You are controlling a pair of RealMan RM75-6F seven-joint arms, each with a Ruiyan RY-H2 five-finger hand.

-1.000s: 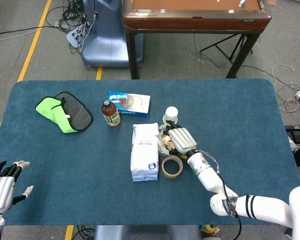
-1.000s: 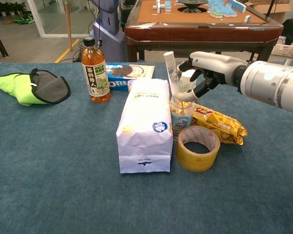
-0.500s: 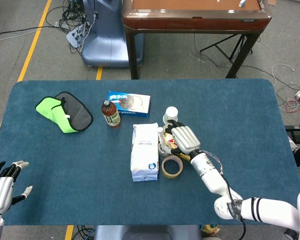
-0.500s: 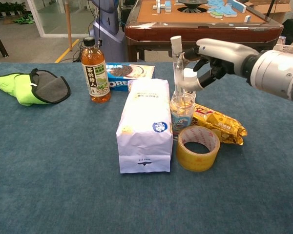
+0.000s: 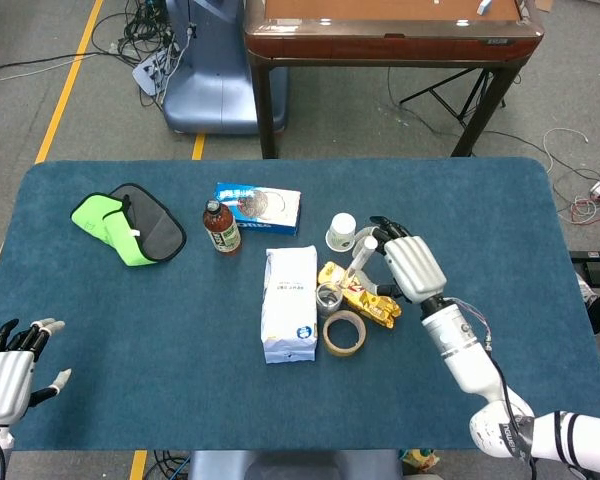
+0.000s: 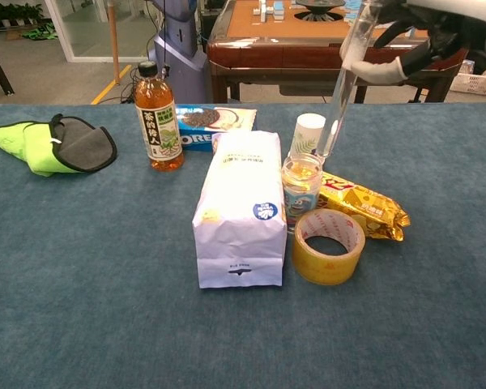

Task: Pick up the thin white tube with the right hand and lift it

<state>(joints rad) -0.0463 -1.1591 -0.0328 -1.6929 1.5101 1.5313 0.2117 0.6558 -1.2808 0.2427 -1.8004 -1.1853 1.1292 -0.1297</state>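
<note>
the right hand (image 6: 425, 36) grips the thin white tube (image 6: 346, 77) near its top, holding it tilted and clear of the blue felt surface (image 6: 105, 284), its lower end just above the small clear plastic cup (image 6: 301, 185). beside the cup lie a crinkled yellow snack packet (image 6: 364, 206) and a yellow tape roll (image 6: 329, 245); a white paper bag (image 6: 241, 207) stands left of them. far left and near, the left hand (image 5: 8, 368) rests with fingers spread, holding nothing.
</note>
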